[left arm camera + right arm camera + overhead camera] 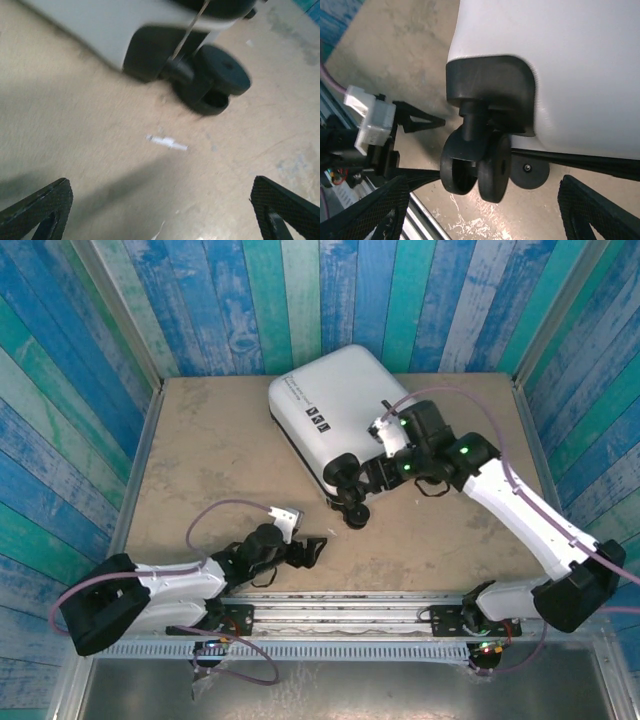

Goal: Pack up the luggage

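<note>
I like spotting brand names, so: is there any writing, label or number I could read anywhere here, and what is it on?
Nothing here is legible.
Too small to read: the line of dark print along one edge of the luggage shell.
Too small to read: the small black labels with white marks, on the same shell.

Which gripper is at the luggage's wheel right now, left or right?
The right gripper, open and aimed at the black wheel on the luggage's near corner. The left gripper sits apart from it, low by the table's front edge.
</note>
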